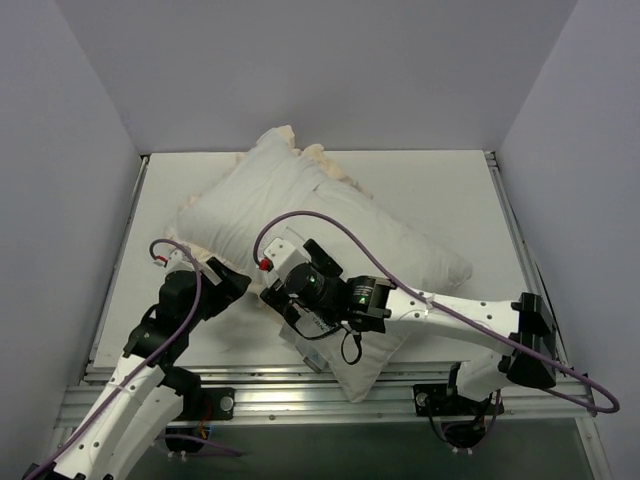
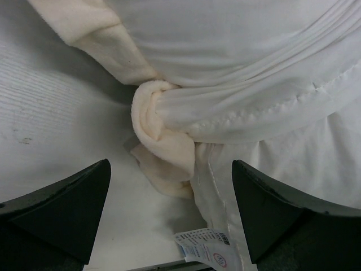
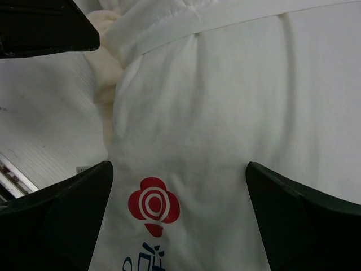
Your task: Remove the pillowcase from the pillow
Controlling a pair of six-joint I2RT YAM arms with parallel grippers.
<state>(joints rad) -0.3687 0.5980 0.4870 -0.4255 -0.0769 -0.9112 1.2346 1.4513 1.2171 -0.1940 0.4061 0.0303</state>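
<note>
**Both sets of fingers wide, pillowcase bunched at the pillow's edge**

Top view: we've got the pillow (image 1: 400, 250) lying slantwise on the table (image 1: 450, 190). The pillowcase (image 1: 300, 148) frill pokes out at its far end. The left arm (image 1: 150, 350) and right arm (image 1: 450, 308) meet at the pillow's near left side.

Left wrist: the left fingers (image 2: 67, 209) are spread wide with nothing in them. Straight ahead of the gap, the cream pillowcase is loosely bunched at the white pillow's edge. A printed label (image 2: 206, 248) sits low between the fingers.

Right wrist: the right fingers (image 3: 62, 217) are wide too and hold nothing. Pillow fabric fills the gap, with a red print (image 3: 153, 206) nearer the finger on the view's left. Beyond that finger we can see a bit of cream pillowcase.
</note>
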